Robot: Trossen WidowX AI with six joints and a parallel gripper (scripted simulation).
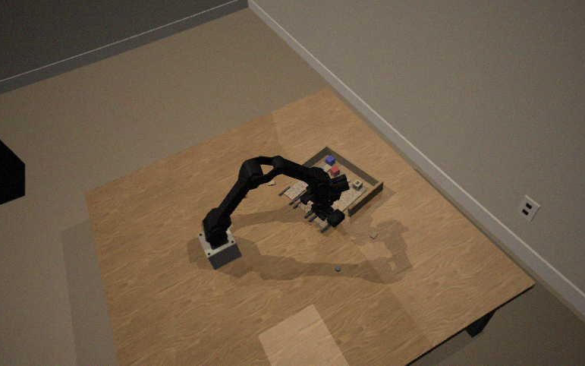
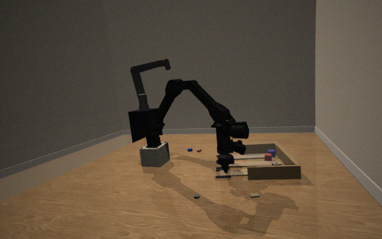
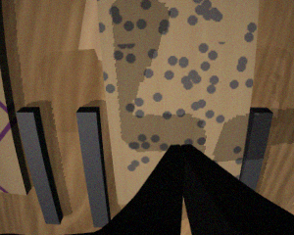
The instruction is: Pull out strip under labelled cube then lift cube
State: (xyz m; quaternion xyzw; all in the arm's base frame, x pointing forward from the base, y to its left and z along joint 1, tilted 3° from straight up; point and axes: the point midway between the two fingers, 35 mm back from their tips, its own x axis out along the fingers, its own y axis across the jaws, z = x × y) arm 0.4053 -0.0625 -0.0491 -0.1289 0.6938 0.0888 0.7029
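Now, the black end effector (image 1: 331, 217) (image 2: 226, 170) (image 3: 180, 155) is pressing its fingers together, gripping nothing, and showing over the near end of the pale, dark-speckled flat strip (image 3: 186, 98). In the top view, the white cube with a black label (image 1: 356, 184) (image 2: 276, 163) is sitting inside the brown-walled tray (image 1: 366, 198) (image 2: 274, 172), toward one o'clock from the fingers; the solid red cube (image 1: 334, 171) (image 2: 268, 156) is resting at ten o'clock from it.
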